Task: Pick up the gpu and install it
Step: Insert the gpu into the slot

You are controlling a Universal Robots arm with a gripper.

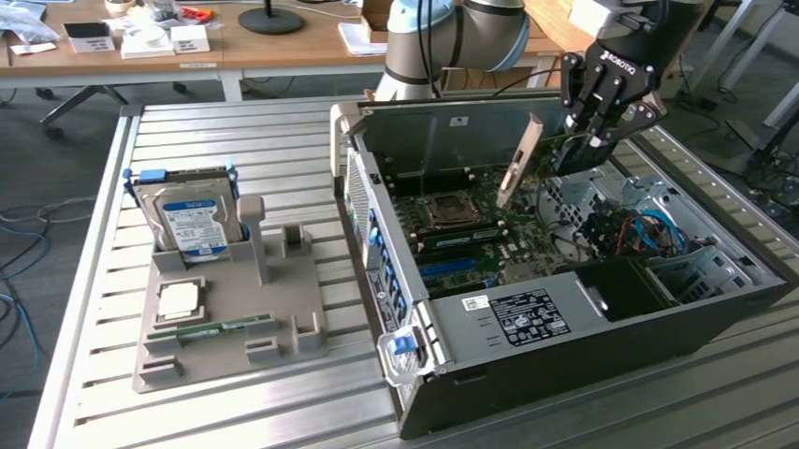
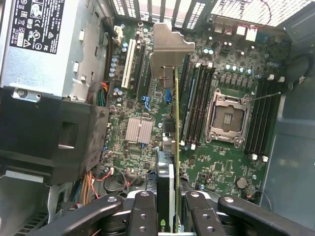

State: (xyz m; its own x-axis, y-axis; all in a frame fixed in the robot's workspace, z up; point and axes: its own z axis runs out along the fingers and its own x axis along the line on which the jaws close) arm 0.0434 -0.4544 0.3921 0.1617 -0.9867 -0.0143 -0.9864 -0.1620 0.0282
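1. Plainly, your tool [image 1: 597, 136] is clenched on the gpu [image 1: 559, 154], with its fingers [image 2: 142, 214] pressing both faces of the card at the end away from the bracket [image 1: 519, 168].
2. The gpu hangs from the tool inside the open computer case [image 1: 624, 355], above the motherboard [image 2: 216, 167] and not yet seated. Its bracket lies to the exterior view's left of the tool.
3. Watch your alignment. The card's edge runs close beside the memory slots [image 2: 197, 103], not clearly over an expansion slot [image 2: 140, 69]. Pressing down off-line could jam the connector against the board.
4. The card looks tilted, so the bracket could snag on the case wall.
5. You grip one end only, so any resistance could pivot the card between the fingers.
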